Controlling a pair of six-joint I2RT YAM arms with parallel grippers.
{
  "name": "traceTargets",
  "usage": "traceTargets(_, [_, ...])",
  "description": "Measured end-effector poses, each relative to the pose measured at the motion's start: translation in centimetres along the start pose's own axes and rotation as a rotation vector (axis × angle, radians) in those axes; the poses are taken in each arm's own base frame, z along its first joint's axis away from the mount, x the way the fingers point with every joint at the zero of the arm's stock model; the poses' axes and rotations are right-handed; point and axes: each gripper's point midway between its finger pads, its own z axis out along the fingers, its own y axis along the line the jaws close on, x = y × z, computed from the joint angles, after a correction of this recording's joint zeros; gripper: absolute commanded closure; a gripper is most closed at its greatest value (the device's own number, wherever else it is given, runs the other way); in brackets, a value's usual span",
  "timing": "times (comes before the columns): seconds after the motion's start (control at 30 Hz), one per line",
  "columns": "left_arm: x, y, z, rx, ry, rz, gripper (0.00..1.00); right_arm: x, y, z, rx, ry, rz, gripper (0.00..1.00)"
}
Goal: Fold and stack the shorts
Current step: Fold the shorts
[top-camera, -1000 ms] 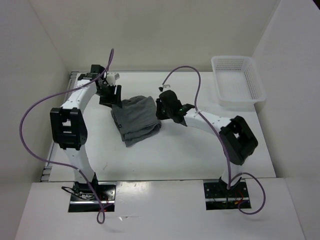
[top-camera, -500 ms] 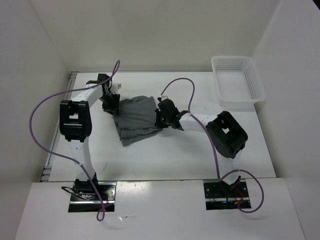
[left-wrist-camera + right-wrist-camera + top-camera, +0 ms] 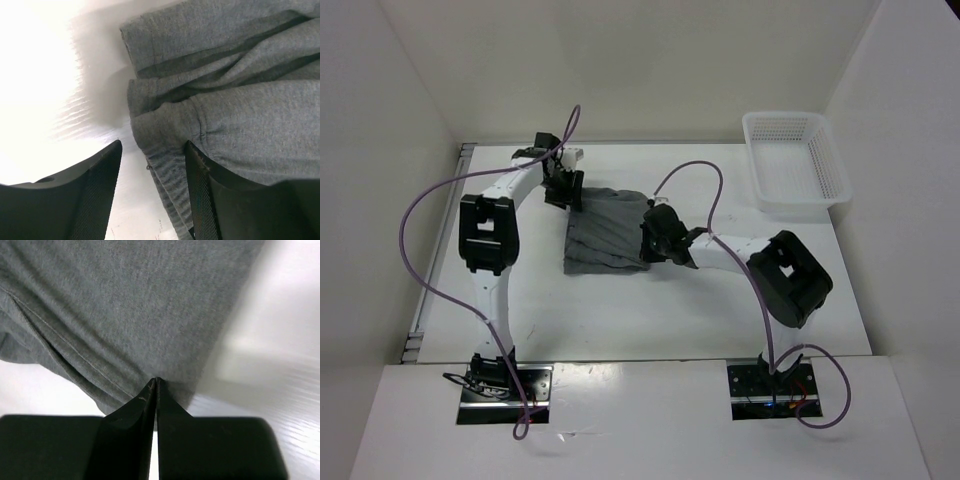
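**Progress: the shorts [image 3: 608, 232] already folded, being straightened**

Top view: a second before, the shorts had sat as a folded bundle, turned at an angle, left of centre. Now they lay turned straighter, still a folded, roughly four-sided bundle, at the upper centre of the bench [image 3: 650, 310], well apart from the white basket [image 3: 794, 160] at upper right. The left arm had swung in from the upper left of the frame to the cloth's upper-left corner, and the right arm had settled at its right edge. I judged this a straightening step that tidied the folded cloth.

Left wrist view: the left jaws stood apart and held nothing. A creased, gathered edge of grey cloth filled the right of the frame, running down between the fingers [image 3: 95, 190], with bare bench to the left.

Right wrist view: the right jaws had closed to a thin seam, tips touching the hem. Whether they pinched a fold could not be told. The fabric looked soft and mid-grey, smooth apart from one stitched seam crossing it diagonally.
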Motion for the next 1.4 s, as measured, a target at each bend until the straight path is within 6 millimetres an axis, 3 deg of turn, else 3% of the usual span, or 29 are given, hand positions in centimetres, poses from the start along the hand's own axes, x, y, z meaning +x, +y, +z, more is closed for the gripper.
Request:
traceTargets(0.2, [-0.4, 0.1, -2.2, -0.030, -0.038, 0.007, 0.33, -1.9, -0.2, -2.4, 0.036, -0.037, -0.040, 0.86])
traceTargets(0.37, [-0.9, -1.3, -7.6, -0.050, -0.125, 0.032, 0.33, -7.0, 0.4, -3.3, 0.021, -0.129, -0.024, 0.86])
traceTargets(0.47, [-0.3, -2.8, -9.8, -0.044, -0.155, 0.055, 0.33, -11.1, -0.1, -2.3, 0.028, -0.179, 0.008, 0.89])
traceTargets(0.53, [0.9, -3.8, -9.6, -0.032, -0.134, 0.068, 0.33, -13.6, -0.6, -0.7, 0.035, -0.203, 0.029, 0.89])
traceTargets(0.63, [4.0, -4.5, -7.4, -0.012, -0.047, 0.070, 0.35, -14.9, -2.2, 1.8, 0.062, -0.195, 0.047, 0.90])
traceTargets(0.77, [8.0, -4.4, -4.3, -0.005, 0.085, 0.054, 0.36, -13.9, -3.5, 5.6, 0.097, -0.122, 0.033, 0.94])
traceTargets(0.9, [9.3, -4.0, -3.3, -0.017, 0.117, 0.048, 0.37, -11.6, -4.9, 8.3, 0.127, -0.039, 0.032, 0.98])
traceTargets(1.1, [10.2, -3.4, -3.2, -0.068, 0.105, 0.059, 0.37, -12.5, -5.3, 8.6, 0.131, -0.041, 0.077, 0.99])
traceTargets(1.17, [10.1, -3.4, -3.4, -0.078, 0.097, 0.065, 0.37, -12.9, -5.6, 8.5, 0.135, -0.047, 0.086, 0.96])
traceTargets(1.3, [9.7, -3.5, -3.9, -0.086, 0.080, 0.074, 0.34, -13.5, -5.8, 8.1, 0.138, -0.058, 0.081, 0.72])
traceTargets(1.4, [8.9, -3.8, -4.9, -0.085, 0.067, 0.079, 0.31, -15.2, -5.5, 5.9, 0.150, -0.097, 0.052, 0.44])
